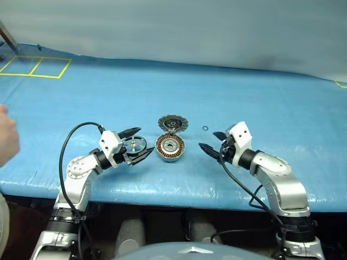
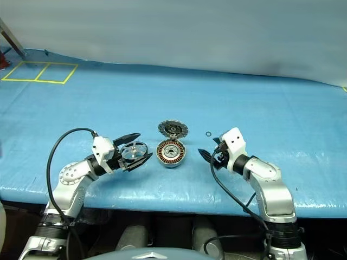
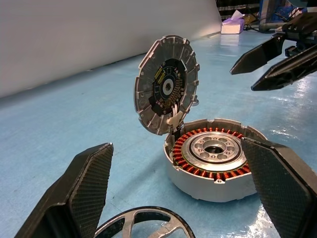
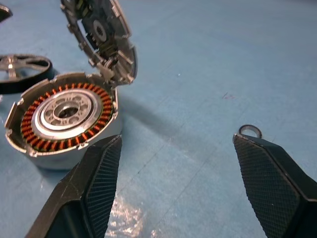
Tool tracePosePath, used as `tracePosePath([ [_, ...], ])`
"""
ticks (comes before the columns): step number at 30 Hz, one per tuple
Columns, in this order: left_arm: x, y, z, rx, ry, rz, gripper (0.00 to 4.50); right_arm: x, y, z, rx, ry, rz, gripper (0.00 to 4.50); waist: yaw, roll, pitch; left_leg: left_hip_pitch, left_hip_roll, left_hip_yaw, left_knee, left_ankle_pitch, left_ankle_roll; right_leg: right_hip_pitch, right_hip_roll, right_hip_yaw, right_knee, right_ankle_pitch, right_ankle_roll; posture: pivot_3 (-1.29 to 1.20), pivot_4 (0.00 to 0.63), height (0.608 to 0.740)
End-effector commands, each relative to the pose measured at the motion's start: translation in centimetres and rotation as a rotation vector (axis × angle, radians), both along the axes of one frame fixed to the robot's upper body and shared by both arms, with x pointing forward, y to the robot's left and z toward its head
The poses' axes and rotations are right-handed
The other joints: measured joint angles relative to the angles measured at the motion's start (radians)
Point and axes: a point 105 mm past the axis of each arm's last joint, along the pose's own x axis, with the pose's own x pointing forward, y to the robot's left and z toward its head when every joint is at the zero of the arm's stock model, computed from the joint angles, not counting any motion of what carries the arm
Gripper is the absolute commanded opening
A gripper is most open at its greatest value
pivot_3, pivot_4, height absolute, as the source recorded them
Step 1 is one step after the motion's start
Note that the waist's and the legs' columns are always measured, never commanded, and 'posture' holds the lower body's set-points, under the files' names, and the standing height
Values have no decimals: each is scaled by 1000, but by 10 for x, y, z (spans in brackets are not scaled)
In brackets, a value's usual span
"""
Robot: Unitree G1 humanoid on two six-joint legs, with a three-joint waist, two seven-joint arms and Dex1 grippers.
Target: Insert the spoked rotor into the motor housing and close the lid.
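Rotor first: we are at the very start of the job, because the spoked rotor point(image 1: 134, 145), a small round wheel with a dark rim and thin shiny silver spokes, lies flat on the blue table cover point(image 1: 271, 103). Our left gripper point(image 1: 136, 143) sits around it, one black finger on each side. The fingers are spread wide and do not squeeze it, so nothing is held.

Just beside the wheel is the motor housing point(image 1: 169, 148), a round silver-grey metal cup with a ring of copper-brown wire inside. It has no wheel in it. The lid point(image 1: 172, 124), a round flat disc with a silver cut-up rim and a dark middle, stands up at the far edge of the cup, tipped open.

Our right gripper point(image 1: 212, 142) moves on the other side of the cup, near it but not touching, with its fingers apart and empty. A tiny grey ring point(image 1: 205, 128) lies close by.

We think the next move is to close the right fingers on the tiny ring and lift it.
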Motion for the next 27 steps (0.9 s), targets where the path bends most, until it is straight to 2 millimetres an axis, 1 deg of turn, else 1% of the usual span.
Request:
tracePosePath([
  [1,3,-1,10,-15,-46,0,4498,15,-17,1,-14,-65,-90,3764,0,0,0,0,0,0,0,0,0,0,0,0,0,0,0,0,150,740],
  [6,5,-1,12,-22,-59,11,4498,29,-26,-16,-61,-69,-142,3764,1,0,0,0,0,0,-1,0,0,0,0,0,0,1,0,0,150,740],
  [8,5,-1,12,-19,-60,13,4498,34,-27,-19,-65,-82,-158,3764,-2,1,1,0,0,0,-1,0,0,-1,0,0,0,1,-1,0,150,740],
  [14,6,1,13,-12,-63,19,4498,51,-22,-21,-53,-97,-162,3764,-8,1,1,0,0,0,-1,0,0,0,0,1,0,1,0,0,150,740],
  [19,6,1,14,-7,-69,24,4498,63,-11,-25,-39,-83,-135,3764,-8,1,1,0,0,0,-1,0,0,0,0,1,0,1,-1,0,150,740],
  [21,6,1,14,-5,-70,25,4498,68,-10,-28,-33,-73,-141,3764,-8,1,1,0,0,0,-1,0,0,0,0,1,0,3,-3,0,150,740],
  [27,6,2,15,0,-70,30,4498,80,-11,-36,-33,-44,-169,3764,-8,2,1,0,0,1,-1,0,0,0,0,1,0,4,-3,0,150,740],
])
